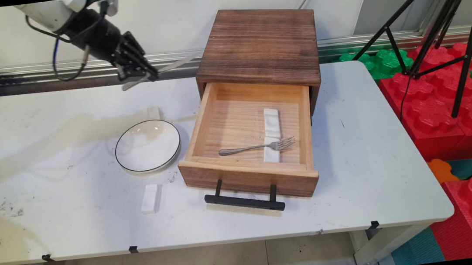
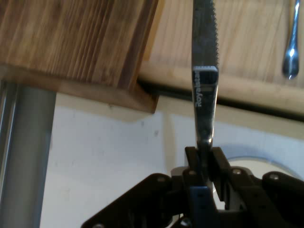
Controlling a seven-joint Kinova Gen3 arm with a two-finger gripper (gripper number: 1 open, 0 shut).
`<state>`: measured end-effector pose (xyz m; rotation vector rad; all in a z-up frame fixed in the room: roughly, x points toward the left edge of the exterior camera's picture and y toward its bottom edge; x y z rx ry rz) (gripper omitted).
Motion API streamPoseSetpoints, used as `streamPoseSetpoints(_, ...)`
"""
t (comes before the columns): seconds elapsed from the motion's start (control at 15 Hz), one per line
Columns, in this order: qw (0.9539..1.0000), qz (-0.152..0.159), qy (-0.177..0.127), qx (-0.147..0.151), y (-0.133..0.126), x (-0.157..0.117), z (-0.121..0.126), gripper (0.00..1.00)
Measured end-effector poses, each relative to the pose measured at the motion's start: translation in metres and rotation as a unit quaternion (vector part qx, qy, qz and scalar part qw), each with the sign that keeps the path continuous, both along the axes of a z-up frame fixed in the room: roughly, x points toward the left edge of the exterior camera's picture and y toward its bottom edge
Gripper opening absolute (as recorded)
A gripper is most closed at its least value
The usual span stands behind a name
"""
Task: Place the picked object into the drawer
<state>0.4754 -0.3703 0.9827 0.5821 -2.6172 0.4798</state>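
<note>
Gripper (image 1: 148, 73) is raised above the desk's (image 1: 47, 170) far left part, just left of the wooden box (image 1: 257, 44); fingers (image 2: 219, 164) are clamped narrow on the handle of a knife (image 1: 176, 64), w/ the serrated blade sticking out toward the box; hand view shows blade (image 2: 205, 33) reaching over the box corner & the drawer edge.

Drawer (image 1: 249, 179) is pulled out, open toward the near side; inside lie a fork (image 1: 259, 147) & a white rest (image 1: 272, 133), fork tines resting across it; knife isn't in the drawer, it's in the air, apart from everything on the desk.

White plate (image 1: 148, 145) w/ dark rim sits left of the drawer, nothing on it; a second white rest (image 1: 151, 198) lies near the front, below the plate, also bare.

As things lie: fork is in the drawer, knife is lifted & held, not set down anywhere; drawer not shut.
</note>
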Motion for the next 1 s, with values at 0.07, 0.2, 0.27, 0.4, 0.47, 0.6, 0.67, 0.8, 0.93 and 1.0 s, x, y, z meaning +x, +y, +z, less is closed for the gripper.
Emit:
streamPoseSetpoints(0.07,1.0000,-0.003,0.004,-0.002,0.001,-0.011,0.001,0.00)
streamPoseSetpoints(0.2,0.9999,-0.008,0.011,-0.006,0.000,-0.036,0.000,0.00)
streamPoseSetpoints(0.27,0.9998,-0.010,0.014,-0.008,0.000,-0.046,-0.002,0.00)
streamPoseSetpoints(0.4,0.9997,-0.013,0.017,-0.010,-0.002,-0.063,-0.005,0.00)
streamPoseSetpoints(0.47,0.9997,-0.015,0.018,-0.010,-0.003,-0.070,-0.007,0.00)
streamPoseSetpoints(0.6,0.9996,-0.019,0.019,-0.011,-0.005,-0.086,-0.012,0.00)
streamPoseSetpoints(0.67,0.9995,-0.021,0.019,-0.012,-0.007,-0.095,-0.016,0.00)
streamPoseSetpoints(0.8,0.9995,-0.024,0.018,-0.012,-0.011,-0.112,-0.024,0.00)
streamPoseSetpoints(0.93,0.9995,-0.025,0.018,-0.012,-0.017,-0.131,-0.033,0.00)
streamPoseSetpoints(1.0,0.9994,-0.025,0.019,-0.011,-0.020,-0.139,-0.038,0.00)
